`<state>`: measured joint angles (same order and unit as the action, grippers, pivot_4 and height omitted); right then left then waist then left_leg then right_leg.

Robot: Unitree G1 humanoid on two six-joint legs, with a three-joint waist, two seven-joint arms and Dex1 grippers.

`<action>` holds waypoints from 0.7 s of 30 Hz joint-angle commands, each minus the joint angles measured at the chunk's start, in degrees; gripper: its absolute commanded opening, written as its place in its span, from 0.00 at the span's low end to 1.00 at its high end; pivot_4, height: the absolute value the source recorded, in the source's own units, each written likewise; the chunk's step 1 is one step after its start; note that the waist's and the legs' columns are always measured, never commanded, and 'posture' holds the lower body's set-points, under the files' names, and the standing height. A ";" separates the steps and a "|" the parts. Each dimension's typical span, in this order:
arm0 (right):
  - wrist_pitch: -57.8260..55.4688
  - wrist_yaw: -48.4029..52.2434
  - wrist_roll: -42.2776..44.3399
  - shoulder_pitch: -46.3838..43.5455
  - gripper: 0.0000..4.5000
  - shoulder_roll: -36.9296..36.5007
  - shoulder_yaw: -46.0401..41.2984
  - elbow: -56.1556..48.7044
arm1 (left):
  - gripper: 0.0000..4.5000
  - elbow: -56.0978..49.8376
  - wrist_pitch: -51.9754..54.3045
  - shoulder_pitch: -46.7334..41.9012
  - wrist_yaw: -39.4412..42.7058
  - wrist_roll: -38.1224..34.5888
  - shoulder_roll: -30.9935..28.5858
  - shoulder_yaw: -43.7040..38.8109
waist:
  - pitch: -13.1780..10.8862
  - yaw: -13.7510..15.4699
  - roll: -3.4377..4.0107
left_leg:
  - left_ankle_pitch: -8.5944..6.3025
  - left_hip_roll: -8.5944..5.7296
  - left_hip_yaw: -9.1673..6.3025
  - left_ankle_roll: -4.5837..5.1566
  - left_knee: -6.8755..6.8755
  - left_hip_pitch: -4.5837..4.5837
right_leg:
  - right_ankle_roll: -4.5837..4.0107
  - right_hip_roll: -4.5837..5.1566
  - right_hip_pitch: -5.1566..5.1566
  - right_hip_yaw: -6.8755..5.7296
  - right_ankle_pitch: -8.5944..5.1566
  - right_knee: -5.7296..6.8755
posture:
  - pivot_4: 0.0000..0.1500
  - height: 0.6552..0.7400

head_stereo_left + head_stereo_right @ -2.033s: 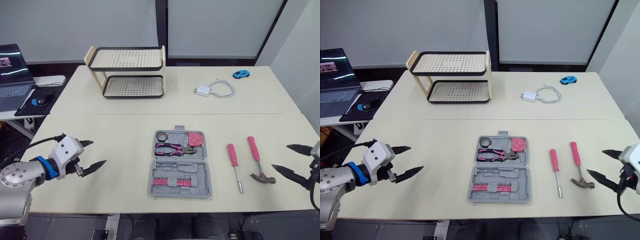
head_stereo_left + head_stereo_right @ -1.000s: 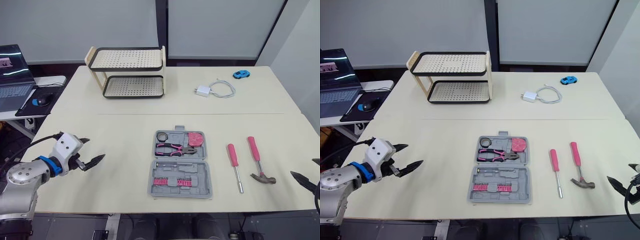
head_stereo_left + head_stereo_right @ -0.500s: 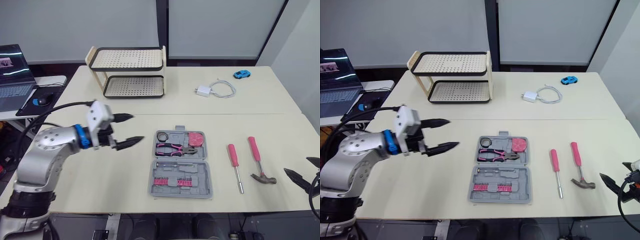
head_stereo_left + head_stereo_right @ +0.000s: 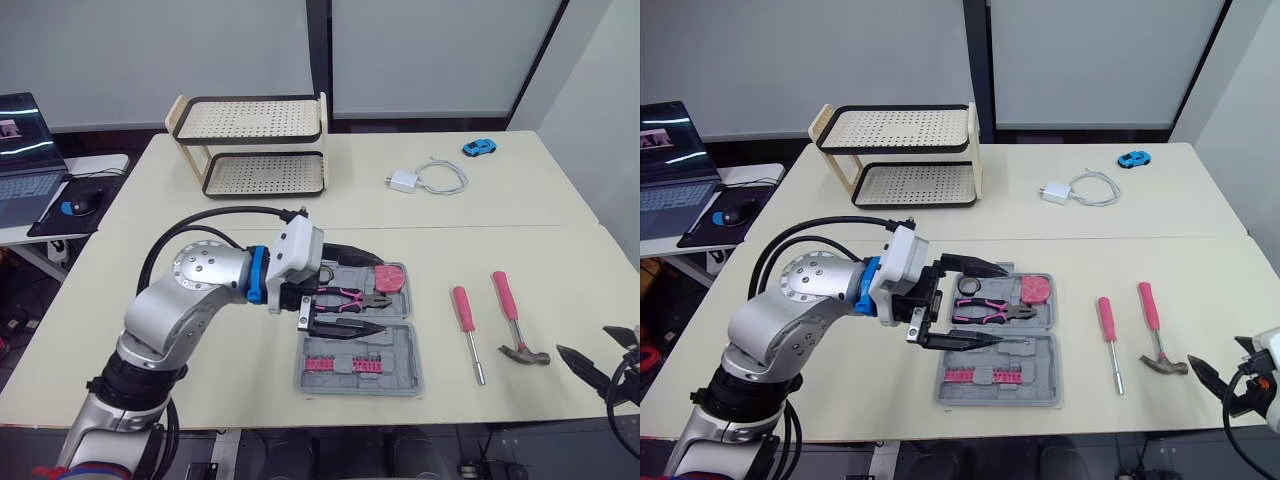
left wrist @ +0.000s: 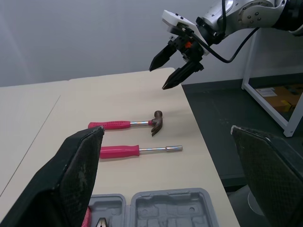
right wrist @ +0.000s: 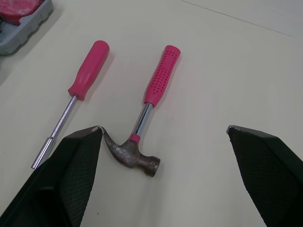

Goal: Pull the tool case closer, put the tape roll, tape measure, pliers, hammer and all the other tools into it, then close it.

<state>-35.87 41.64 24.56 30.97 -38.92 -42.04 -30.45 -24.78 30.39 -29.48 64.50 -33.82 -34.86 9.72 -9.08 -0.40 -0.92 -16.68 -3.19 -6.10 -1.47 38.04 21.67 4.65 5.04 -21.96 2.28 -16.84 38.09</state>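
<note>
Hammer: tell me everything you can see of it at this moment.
The hammer has a pink, dotted grip, a bare metal shaft and a dull, worn-looking claw head. It lies flat on the cream table, outside the case, head toward the robot and handle pointing away. It sits beside the pink screwdriver, not touching it. The open right gripper is near the head, apart from it.

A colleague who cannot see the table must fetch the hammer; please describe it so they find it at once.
On the cream table, an open grey tool case lies near the front edge. To the robot's right of it lie two pink-handled tools; the hammer is the outer one, ending in a dark claw head, unlike the straight screwdriver.
</note>
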 commanded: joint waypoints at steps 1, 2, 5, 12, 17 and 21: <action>-0.73 -0.32 1.27 -0.15 1.00 -0.21 -1.36 -1.71 | 1.00 -0.36 -1.87 -0.60 -0.11 0.63 0.74 0.25 | 0.00 0.01 0.00 | 0.00 0.00 0.00 0.00 0.00 0.00 | 0.00 0.00 0.00 0.00 0.00 0.00 | 1.00 1.00; -0.77 -0.37 1.12 -0.51 1.00 -0.46 -0.48 -1.55 | 1.00 -0.25 -1.86 -0.64 -0.58 0.76 1.05 0.27 | 0.00 0.02 0.00 | 0.00 0.01 -0.01 0.00 0.00 0.00 | 0.00 0.00 0.00 0.00 0.00 0.00 | 1.00 1.00; -2.32 -2.18 1.18 -3.98 1.00 -0.77 2.60 0.29 | 1.00 -0.20 -2.19 -0.34 -0.75 1.52 1.17 0.34 | 0.00 -0.03 -0.01 | 0.00 0.01 -0.01 0.00 0.00 0.00 | 0.00 0.00 0.01 0.00 0.00 0.00 | 1.00 1.00; -6.16 -6.52 0.58 -12.47 1.00 -0.13 10.38 4.68 | 1.00 -1.93 -1.46 0.96 -1.09 1.82 0.04 -0.32 | 0.00 -0.04 0.00 | 0.01 0.02 -0.04 -0.02 0.00 -0.01 | 0.00 0.00 0.01 -0.02 0.00 -0.02 | 1.00 1.00; -7.00 -10.39 -1.46 -15.74 1.00 1.22 15.37 7.56 | 1.00 -3.58 -1.68 2.18 -1.55 2.58 -0.38 0.54 | 0.00 0.04 0.00 | 0.01 0.01 -0.04 -0.02 0.01 0.01 | 0.00 0.02 0.00 -0.01 0.00 -0.02 | 1.00 1.00; -7.19 -12.75 -2.41 -17.50 1.00 2.49 17.22 9.10 | 1.00 -4.82 -1.23 2.70 -2.02 2.26 0.20 1.06 | 0.00 0.11 0.01 | 0.01 -0.01 -0.04 -0.02 0.01 0.02 | 0.00 0.03 -0.01 0.00 0.00 -0.03 | 1.00 1.00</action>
<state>-43.18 30.05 22.63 14.34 -36.70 -24.41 -20.95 -27.27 29.54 -26.82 62.96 -31.24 -34.80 10.36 -9.08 -0.30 -0.92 -16.67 -3.20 -6.14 -1.49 38.05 21.69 4.65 5.07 -21.96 2.28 -16.84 38.07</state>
